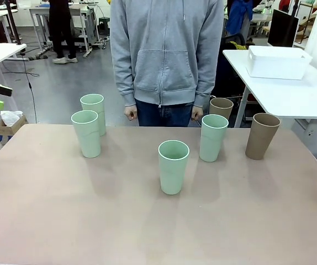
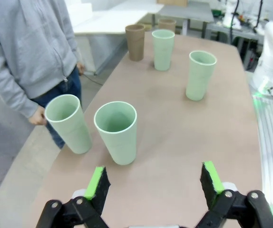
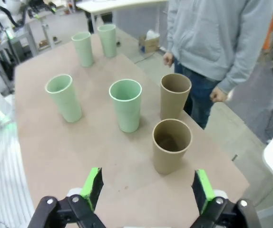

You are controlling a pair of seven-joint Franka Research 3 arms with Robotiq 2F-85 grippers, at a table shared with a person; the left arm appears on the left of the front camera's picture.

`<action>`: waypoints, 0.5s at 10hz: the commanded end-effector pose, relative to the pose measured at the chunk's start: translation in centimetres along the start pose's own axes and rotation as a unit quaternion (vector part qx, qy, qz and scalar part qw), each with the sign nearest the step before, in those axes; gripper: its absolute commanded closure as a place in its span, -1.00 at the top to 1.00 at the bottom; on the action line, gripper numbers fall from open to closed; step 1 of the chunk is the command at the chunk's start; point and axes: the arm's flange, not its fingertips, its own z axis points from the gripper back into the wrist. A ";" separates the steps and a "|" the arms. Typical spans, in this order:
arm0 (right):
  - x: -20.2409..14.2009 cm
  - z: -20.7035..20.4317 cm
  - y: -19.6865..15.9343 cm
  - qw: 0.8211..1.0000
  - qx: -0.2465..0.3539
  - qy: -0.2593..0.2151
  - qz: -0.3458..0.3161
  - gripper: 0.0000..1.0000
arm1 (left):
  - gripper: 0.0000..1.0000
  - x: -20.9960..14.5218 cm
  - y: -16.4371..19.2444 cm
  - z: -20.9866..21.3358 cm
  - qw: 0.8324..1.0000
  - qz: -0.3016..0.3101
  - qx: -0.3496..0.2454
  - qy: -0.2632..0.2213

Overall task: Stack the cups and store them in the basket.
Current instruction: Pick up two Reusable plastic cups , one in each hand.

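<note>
The cups (image 1: 212,137) stand upright, spaced around the middle mint cup (image 1: 173,166), leaving grasping room. The left gripper (image 2: 154,176) and right gripper (image 3: 147,181) hang released (both empty).

Your front camera faces across the matte brown tabletop (image 1: 64,221) at the person in a grey hoodie (image 1: 167,55). Your wrist cameras look down lengthwise from opposite table ends; all three share the central pale mint tapered tumbler (image 1: 173,165).

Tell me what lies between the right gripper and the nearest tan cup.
Nothing stands there. In the right wrist view, bare tabletop runs from the open right gripper up to the nearest tan cup.
</note>
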 end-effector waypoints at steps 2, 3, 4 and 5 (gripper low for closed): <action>-0.6 -3.1 -7.8 0.992 0.120 -0.037 0.004 1.00 | 1.00 -2.0 5.4 -1.0 0.996 -0.029 -0.073 -0.030; -1.7 -4.2 -9.3 0.988 0.144 -0.049 0.009 1.00 | 1.00 -3.3 6.4 -1.6 0.994 -0.032 -0.085 -0.054; -3.3 -5.6 -10.8 0.985 0.160 -0.066 0.020 1.00 | 1.00 -5.2 7.2 -2.1 0.991 -0.039 -0.091 -0.089; -5.0 -6.6 -12.2 0.979 0.183 -0.087 0.026 1.00 | 1.00 -6.9 7.7 -2.7 0.987 -0.048 -0.093 -0.124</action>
